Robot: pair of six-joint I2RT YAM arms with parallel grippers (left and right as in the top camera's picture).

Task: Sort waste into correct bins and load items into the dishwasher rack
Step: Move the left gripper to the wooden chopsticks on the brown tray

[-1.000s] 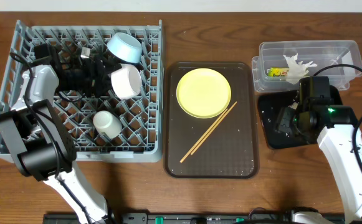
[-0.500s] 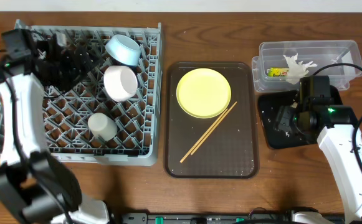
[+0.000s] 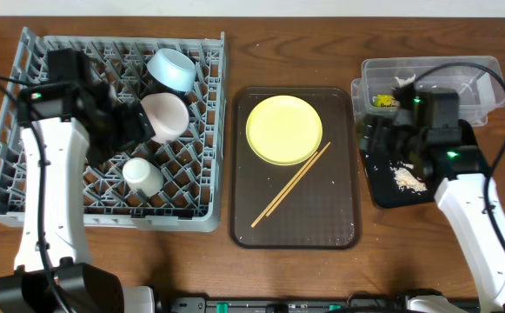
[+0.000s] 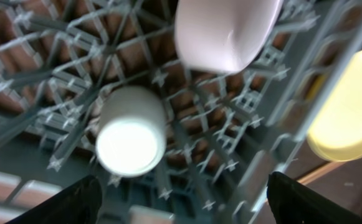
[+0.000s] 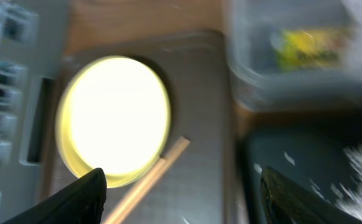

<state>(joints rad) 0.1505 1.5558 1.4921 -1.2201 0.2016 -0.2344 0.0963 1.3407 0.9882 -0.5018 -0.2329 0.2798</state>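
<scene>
My R pincer (image 5: 182,177) is wide open & empty, just right of the dark brown serving tray (image 3: 294,217); L pincer (image 4: 184,180) same, well left of it. Round yellow plate (image 3: 284,129) on tray's far half, wooden chopsticks pair (image 3: 291,184) across its middle. I'd nip plate rim low, clear of sticks.

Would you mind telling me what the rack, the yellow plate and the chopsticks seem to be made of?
The rack looks like matte grey moulded plastic, given its thin lattice and pegs. The yellow plate is smooth and evenly coloured, probably plastic or melamine, possibly glazed ceramic. The chopsticks look like pale bare wood or bamboo, by their tan colour.
</scene>
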